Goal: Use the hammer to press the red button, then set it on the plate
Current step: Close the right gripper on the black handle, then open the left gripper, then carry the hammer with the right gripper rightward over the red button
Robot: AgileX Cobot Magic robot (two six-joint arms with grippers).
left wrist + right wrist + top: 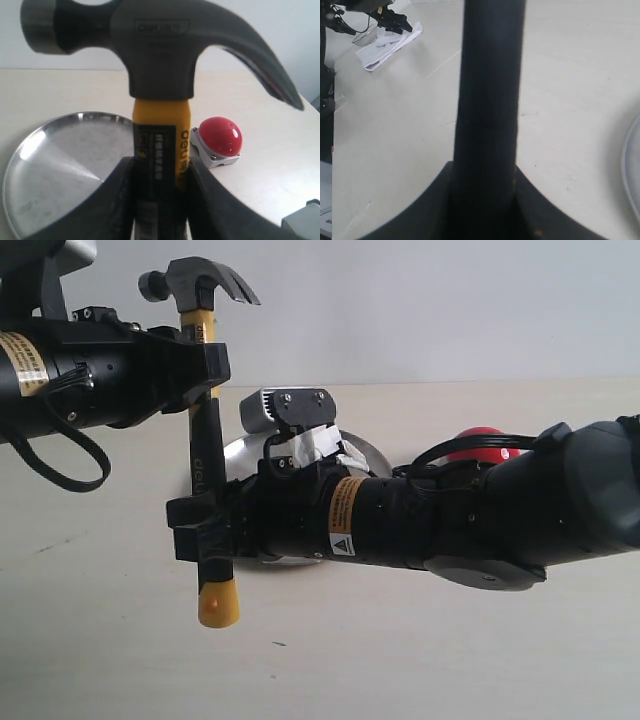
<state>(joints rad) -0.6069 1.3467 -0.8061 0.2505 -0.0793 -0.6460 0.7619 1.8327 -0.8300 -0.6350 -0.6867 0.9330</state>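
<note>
The hammer (207, 455) stands upright in the air, its dark head (160, 60) up and its yellow end down. My left gripper (205, 365) is shut on the yellow band just under the head, and the fingers (120, 200) clamp both sides of it. My right gripper (205, 530) is shut on the black lower handle (490, 100). Behind the arms lies the shiny plate (50, 170), whose rim (632, 170) also shows. The red button (221, 136) sits on its grey base right of the plate, and my right arm partly hides it (480, 440).
My right arm (450, 520) lies across the middle of the beige table, over the plate. A white cloth (390, 45) and a clear container (365, 35) lie at the far table edge. A pale wall stands behind the table.
</note>
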